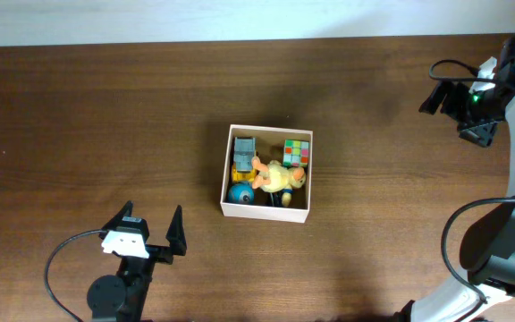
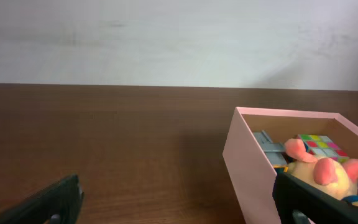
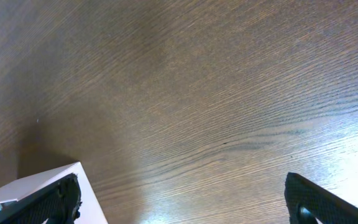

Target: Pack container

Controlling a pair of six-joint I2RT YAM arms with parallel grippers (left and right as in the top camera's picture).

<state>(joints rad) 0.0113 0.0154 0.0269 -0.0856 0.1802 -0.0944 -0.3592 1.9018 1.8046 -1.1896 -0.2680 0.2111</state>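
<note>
A dark brown wooden table (image 1: 105, 107) fills the overhead view, with a pale wall along its far edge. The container (image 1: 265, 211), a shallow square open-top box with thin white walls, sits near the middle of the table, well apart from both arms. Small toys lie packed close inside it. A grey and yellow toy vehicle (image 1: 243, 154) is in the far left corner, and a multicoloured puzzle cube (image 1: 297, 152) is in the far right corner. A yellow plush animal (image 1: 280, 177) with pink parts lies across the middle, and a blue ball (image 1: 240, 192) sits in the near left corner. The left gripper (image 1: 152, 219) is at the near left of the table, to the near left of the container. Its two black fingers (image 1: 177, 231) are spread as wide as they go, with nothing between them. Seen from its wrist camera, the near corner of the container stands just ahead on the right, with the plush and the cube visible over its rim. The right gripper (image 3: 182, 202) hangs at the far right of the table, away from the container. Its jaws are also fully spread and hold nothing. The right wrist view shows bare wood grain between them and a white corner of the container at the lower left.
</note>
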